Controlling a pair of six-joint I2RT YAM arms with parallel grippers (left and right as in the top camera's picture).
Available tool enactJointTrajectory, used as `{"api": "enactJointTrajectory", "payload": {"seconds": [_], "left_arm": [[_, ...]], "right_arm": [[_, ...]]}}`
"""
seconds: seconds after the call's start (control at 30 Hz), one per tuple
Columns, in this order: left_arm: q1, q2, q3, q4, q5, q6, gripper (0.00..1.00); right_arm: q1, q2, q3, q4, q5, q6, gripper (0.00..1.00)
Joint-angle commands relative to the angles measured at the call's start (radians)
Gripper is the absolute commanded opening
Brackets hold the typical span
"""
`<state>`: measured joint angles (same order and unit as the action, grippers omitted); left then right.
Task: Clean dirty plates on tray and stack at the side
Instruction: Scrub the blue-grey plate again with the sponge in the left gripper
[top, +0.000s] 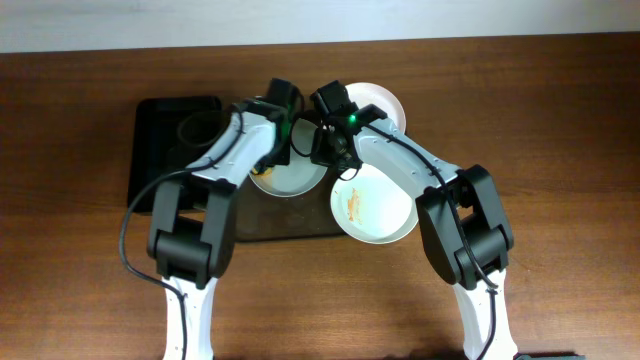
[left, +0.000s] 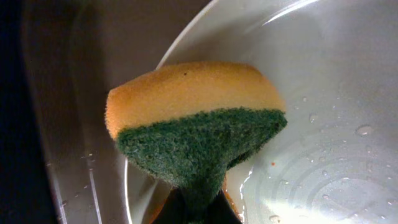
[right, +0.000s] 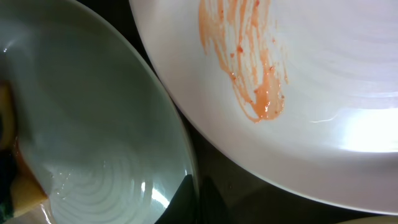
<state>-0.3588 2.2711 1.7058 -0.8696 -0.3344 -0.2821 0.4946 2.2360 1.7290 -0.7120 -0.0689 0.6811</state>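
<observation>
- Overhead, far left: a black bin sits on the table just beside the tray, which lies under both arms.
- The left gripper is clamped on a sponge, yellow on top with the green scouring side below. The sponge is over the left rim of the wet plate, which rests on the left part of the tray.
- Droplets dot that plate, and a small orange-brown trace shows near the fingers.
- The right gripper has its jaws together on the right rim of the wet plate.
- Just to the right, with a dark gap between, lies the smeared plate on the tray's near right, an orange streak across it.
- A third plate lies at the far side, partly hidden by the right arm. I cannot tell whether it is on the tray.
</observation>
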Motion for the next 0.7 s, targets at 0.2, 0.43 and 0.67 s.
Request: {"api": "enactJointTrajectory", "payload": {"seconds": [0.2, 0.43, 0.67], "left_arm": [[0.028, 0.095, -0.091, -0.087, 0.324, 0.071, 0.01], [0.103, 0.085, -0.090, -0.229, 0.724, 0.313, 0.01], [0.113, 0.085, -0.090, -0.175, 0.857, 0.455, 0.01]], "right_arm": [[0.008, -0.002, 0.002, 0.017, -0.036, 0.015, 0.04], [0.008, -0.002, 0.002, 0.018, -0.036, 0.015, 0.04], [0.008, -0.002, 0.002, 0.017, -0.037, 0.015, 0.04]]}}
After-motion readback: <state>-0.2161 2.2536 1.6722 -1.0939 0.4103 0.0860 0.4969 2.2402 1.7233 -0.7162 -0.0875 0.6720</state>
